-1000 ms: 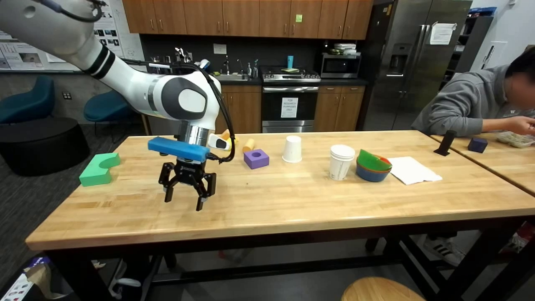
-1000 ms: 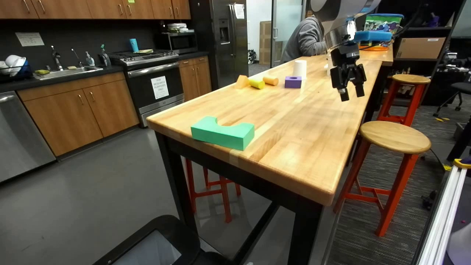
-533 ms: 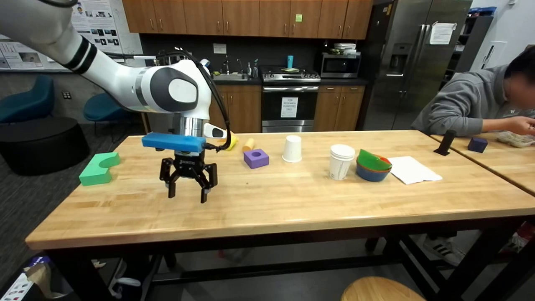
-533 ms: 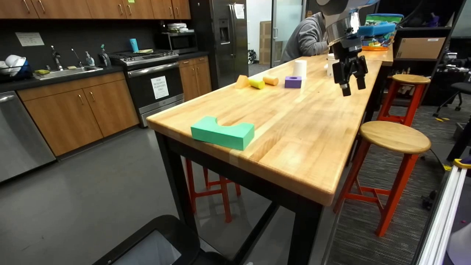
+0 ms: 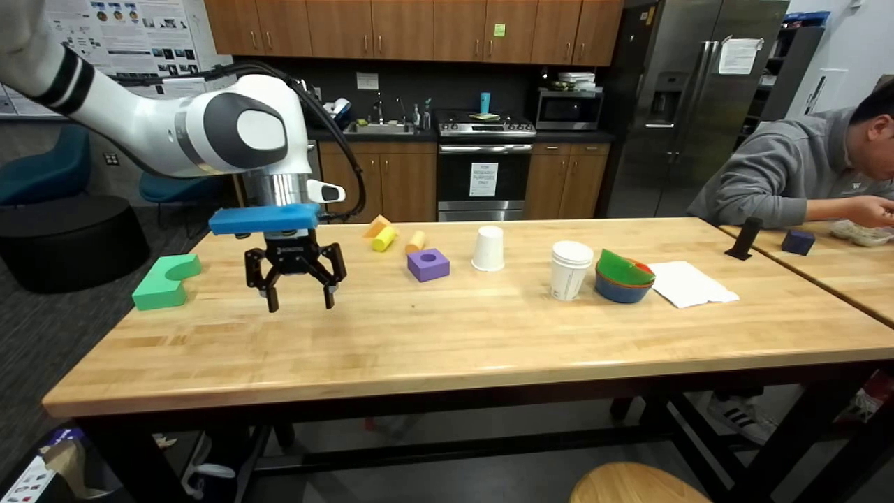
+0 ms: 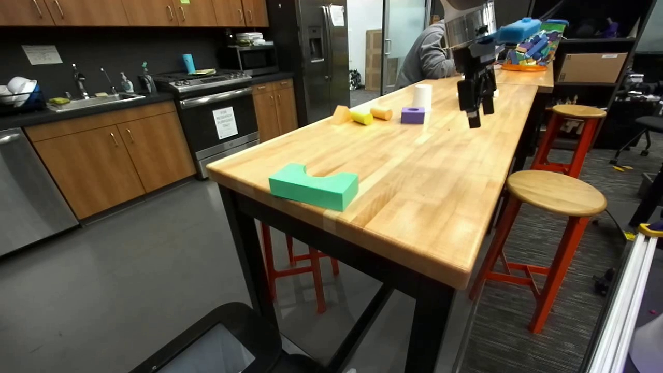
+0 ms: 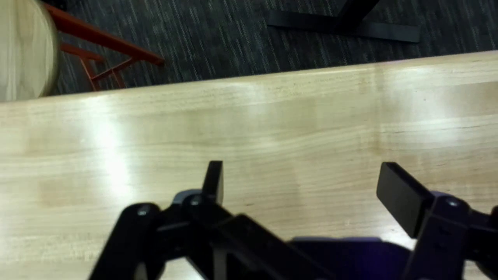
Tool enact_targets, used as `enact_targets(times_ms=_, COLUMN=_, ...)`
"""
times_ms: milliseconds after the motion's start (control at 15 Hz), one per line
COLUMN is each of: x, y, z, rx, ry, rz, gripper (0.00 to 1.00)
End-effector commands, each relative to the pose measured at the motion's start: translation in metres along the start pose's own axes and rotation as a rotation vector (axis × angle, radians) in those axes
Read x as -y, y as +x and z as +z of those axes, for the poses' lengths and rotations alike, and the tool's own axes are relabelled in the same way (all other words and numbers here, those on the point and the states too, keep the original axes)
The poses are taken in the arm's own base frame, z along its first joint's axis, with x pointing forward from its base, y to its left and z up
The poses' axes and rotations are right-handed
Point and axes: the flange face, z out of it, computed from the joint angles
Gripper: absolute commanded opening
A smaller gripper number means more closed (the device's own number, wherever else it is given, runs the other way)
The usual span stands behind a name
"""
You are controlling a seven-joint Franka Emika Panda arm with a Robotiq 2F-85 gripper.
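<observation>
Gripper (image 5: 301, 308), black, jaws spread wide and empty above the wooden tabletop (image 5: 489, 328); purple block (image 5: 428, 265), seemingly nearest, resting apart on that tabletop; good handling would favour level, unhurried travel, well clear of the surface.

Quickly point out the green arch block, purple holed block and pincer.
Green arch block (image 6: 312, 193), in an exterior view: its long side face.
Purple holed block (image 6: 412, 117), in an exterior view: front face.
Pincer (image 5: 301, 305), in an exterior view: midway between its fingertips.
</observation>
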Motion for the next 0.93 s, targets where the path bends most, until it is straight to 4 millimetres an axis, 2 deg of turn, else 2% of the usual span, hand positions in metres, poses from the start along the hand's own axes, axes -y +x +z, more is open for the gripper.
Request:
enact_targets(times_ms=0, x=0.023, y=-0.004, z=-0.018, rx=-0.046, ry=-0.078, rz=-0.118, gripper=1.00)
enact_targets(times_ms=333, x=0.037, y=0.004, z=-0.028, rx=-0.067, ry=-0.104, rz=-0.190, gripper=1.00)
enact_targets(times_ms=867, x=0.034, y=0.014, z=-0.021, rx=0.063, ry=-0.199, rz=-0.282, gripper=1.00)
